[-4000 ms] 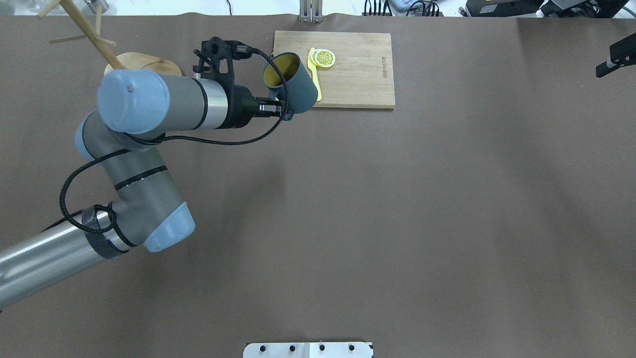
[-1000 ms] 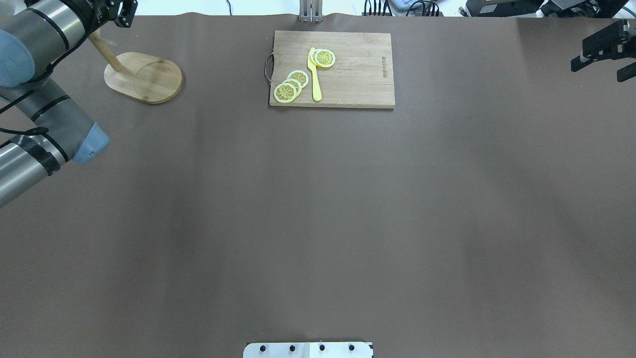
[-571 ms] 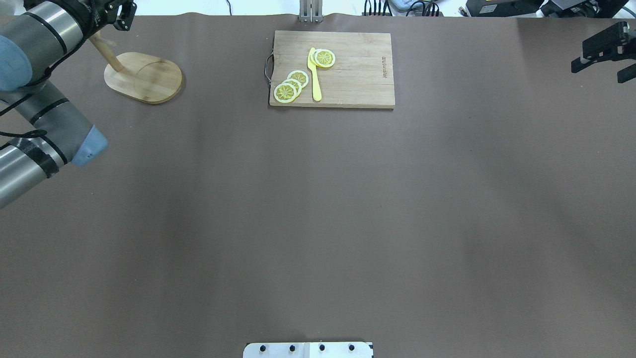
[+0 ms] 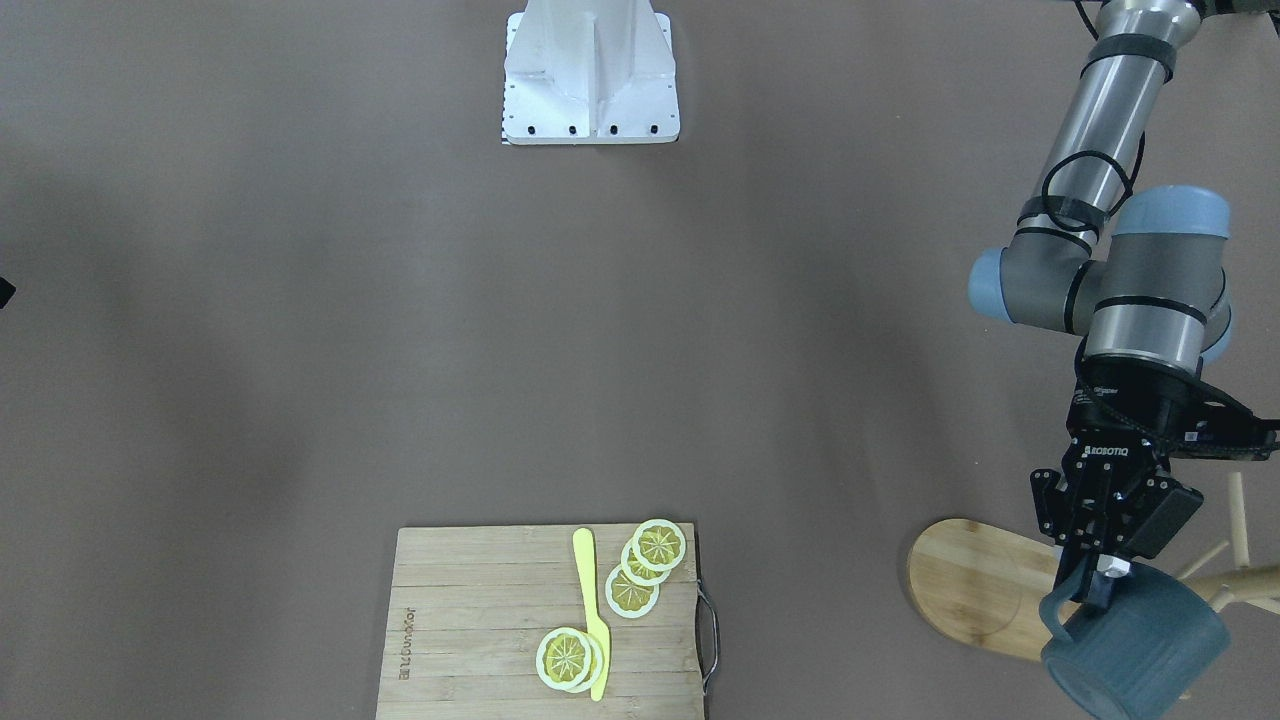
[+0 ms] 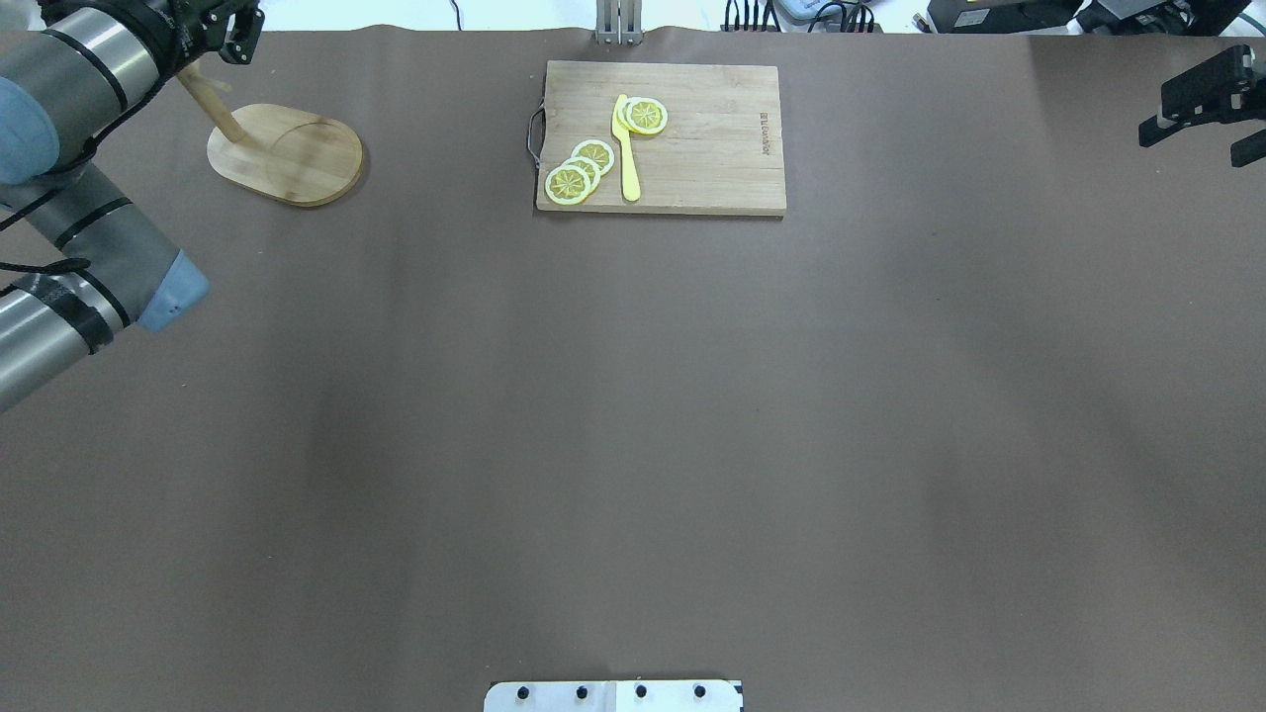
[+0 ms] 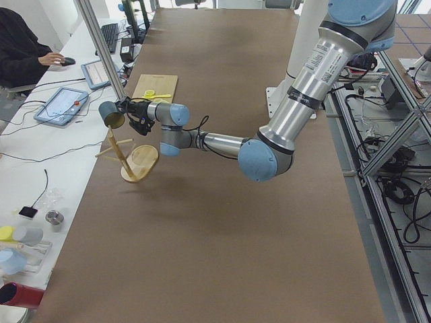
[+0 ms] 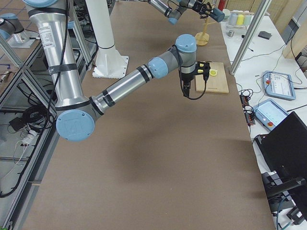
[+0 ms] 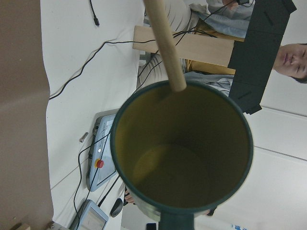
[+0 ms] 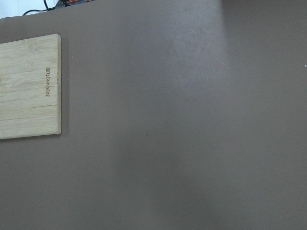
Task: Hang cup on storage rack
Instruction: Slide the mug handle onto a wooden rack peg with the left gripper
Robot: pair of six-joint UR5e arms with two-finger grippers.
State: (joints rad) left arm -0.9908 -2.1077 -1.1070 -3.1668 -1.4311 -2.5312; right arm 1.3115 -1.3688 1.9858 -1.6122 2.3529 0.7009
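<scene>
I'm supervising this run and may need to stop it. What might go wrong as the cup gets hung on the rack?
1. In the wrist view a wooden rod ends at the rim of the cup, not at its handle; pushing on may knock the rod.
2. The rack looks light, so a shove might tip it.
3. If the left tool opens before hooking, the cup likely falls.

The cup (image 4: 1140, 640) sits at the tips of the left gripper (image 4: 1098, 585), above the storage rack (image 4: 965, 585), whose base lies under the claw. A peg (image 8: 165, 48) ends at the cup's rim. Well apart from the claw, to the robot's right, the cutting board (image 4: 470, 620) carries lemon slices (image 4: 632, 590) and a knife (image 4: 590, 610).
</scene>
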